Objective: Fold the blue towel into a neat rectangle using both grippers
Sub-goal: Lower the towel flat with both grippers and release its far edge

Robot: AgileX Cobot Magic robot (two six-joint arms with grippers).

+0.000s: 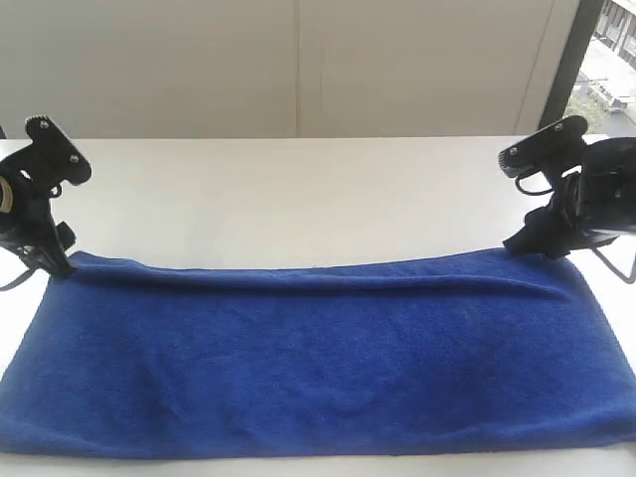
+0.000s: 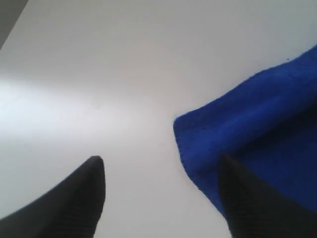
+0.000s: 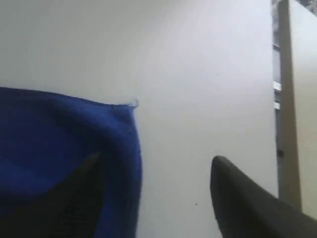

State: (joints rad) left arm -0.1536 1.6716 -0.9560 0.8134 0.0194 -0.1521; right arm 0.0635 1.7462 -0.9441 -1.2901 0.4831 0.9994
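The blue towel [image 1: 318, 358] lies stretched wide across the white table [image 1: 298, 199], with a fold ridge along its far edge. My left gripper [image 1: 55, 264] stands at the towel's far left corner. In the left wrist view the left gripper [image 2: 161, 166] is open, one finger over the towel corner [image 2: 247, 134] and the other over bare table. My right gripper [image 1: 537, 243] is at the far right corner. In the right wrist view the right gripper [image 3: 156, 161] is open too, one finger over the towel [image 3: 64, 134], nothing pinched.
A pale wall [image 1: 298, 60] rises behind the table. A dark window frame [image 1: 571, 60] stands at the back right, and a vertical post [image 3: 285, 99] shows in the right wrist view. The towel's near edge runs close to the table's front edge.
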